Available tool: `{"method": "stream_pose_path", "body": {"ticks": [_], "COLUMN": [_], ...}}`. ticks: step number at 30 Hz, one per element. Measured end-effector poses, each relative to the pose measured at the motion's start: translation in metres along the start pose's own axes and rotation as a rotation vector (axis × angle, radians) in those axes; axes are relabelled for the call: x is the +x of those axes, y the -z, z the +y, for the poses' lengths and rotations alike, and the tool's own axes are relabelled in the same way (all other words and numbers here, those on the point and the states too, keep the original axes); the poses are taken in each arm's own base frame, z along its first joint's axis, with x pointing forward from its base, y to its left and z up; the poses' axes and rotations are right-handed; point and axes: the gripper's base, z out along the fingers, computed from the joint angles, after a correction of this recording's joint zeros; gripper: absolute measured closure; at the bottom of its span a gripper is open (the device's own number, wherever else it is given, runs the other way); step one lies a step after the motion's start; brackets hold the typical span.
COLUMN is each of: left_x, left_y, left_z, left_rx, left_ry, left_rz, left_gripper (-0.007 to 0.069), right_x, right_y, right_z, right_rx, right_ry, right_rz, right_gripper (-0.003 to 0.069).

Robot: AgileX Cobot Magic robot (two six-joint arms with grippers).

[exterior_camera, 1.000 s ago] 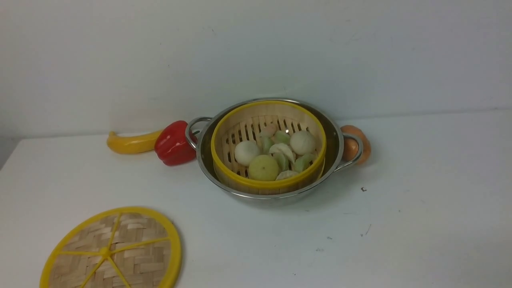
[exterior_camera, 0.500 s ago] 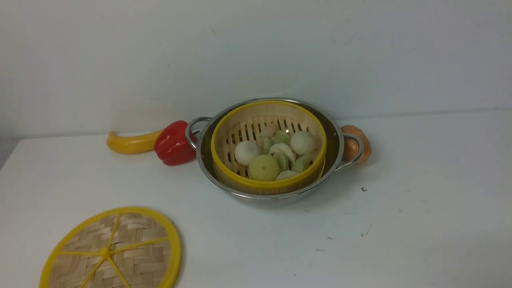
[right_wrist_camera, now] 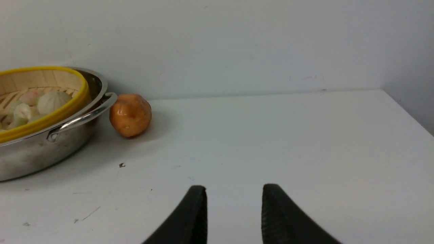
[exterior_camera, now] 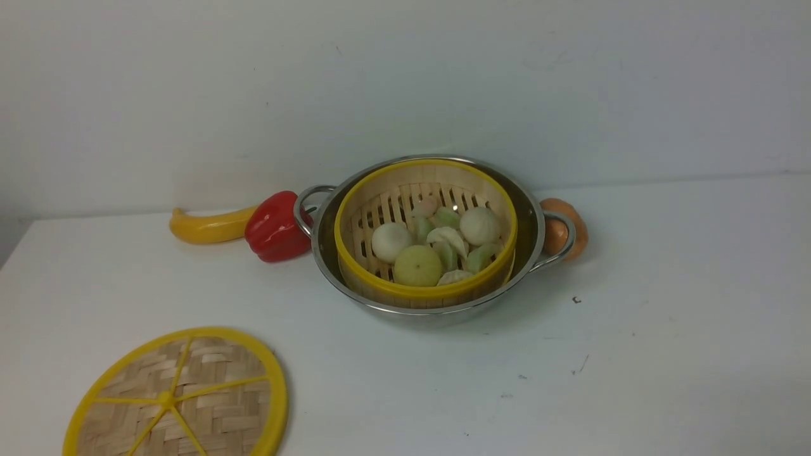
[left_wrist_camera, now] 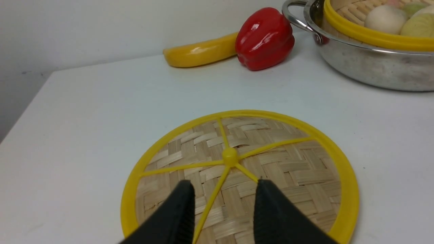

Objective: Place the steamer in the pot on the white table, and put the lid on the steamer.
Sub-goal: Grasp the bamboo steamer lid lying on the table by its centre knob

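Note:
The steamer (exterior_camera: 426, 291), holding buns and dumplings, sits inside the steel pot (exterior_camera: 437, 311) at the back middle of the white table (exterior_camera: 665, 329). Uncovered, its yellow rim (left_wrist_camera: 366, 35) shows above the pot wall (left_wrist_camera: 373, 73). The lid (exterior_camera: 209, 405) lies flat at the front left. In the left wrist view my left gripper (left_wrist_camera: 225, 185) hovers open over the lid (left_wrist_camera: 291, 169), one yellow spoke running between its fingers just short of the hub. My right gripper (right_wrist_camera: 234, 189) is open over bare table, right of the pot (right_wrist_camera: 30, 156). Neither gripper shows in the front view.
A red pepper (exterior_camera: 274, 228) and a yellow banana-shaped fruit (exterior_camera: 206, 228) lie against the pot's left handle. A brown-orange round item (exterior_camera: 561, 231) sits behind the right handle. The wall runs close behind; the table's left edge is near the lid.

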Motion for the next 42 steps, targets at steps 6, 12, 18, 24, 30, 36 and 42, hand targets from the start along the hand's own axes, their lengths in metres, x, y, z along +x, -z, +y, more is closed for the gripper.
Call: {"method": "stream_pose_path", "body": {"ticks": [6, 12, 18, 24, 30, 36, 42], "left_x": [0.000, -0.009, -0.023, -0.031, -0.069, -0.117, -0.132], "left_y": [0.000, 0.001, 0.003, 0.006, 0.019, 0.016, -0.028], "left_z": [0.000, -0.001, 0.004, 0.008, -0.008, -0.016, 0.003], "left_rx": [0.000, 0.026, 0.023, 0.019, 0.174, 0.294, 0.174], "left_ry": [0.000, 0.229, 0.494, 0.618, 0.458, 0.292, 0.102], "left_rz": [-0.001, -0.099, -0.262, -0.334, -0.176, 0.227, 0.568], "left_gripper": [0.0384, 0.0384, 0.0384, 0.0384, 0.0384, 0.0384, 0.0384], "right_x": [0.000, 0.000, 0.000, 0.000, -0.001, -0.001, -0.001], "right_y": [0.000, 0.000, 0.000, 0.000, 0.000, 0.000, 0.000], "right_z": [0.000, 0.000, 0.000, 0.000, 0.000, 0.000, 0.000], "right_rx": [0.000, 0.000, 0.000, 0.000, 0.000, 0.000, 0.000], "right_ry": [0.000, 0.000, 0.000, 0.000, 0.000, 0.000, 0.000], "right_rz": [0.000, -0.003, -0.005, -0.005, -0.006, -0.006, -0.006], "right_gripper": [0.0414, 0.0413, 0.0413, 0.0413, 0.0413, 0.0413, 0.0413]}}
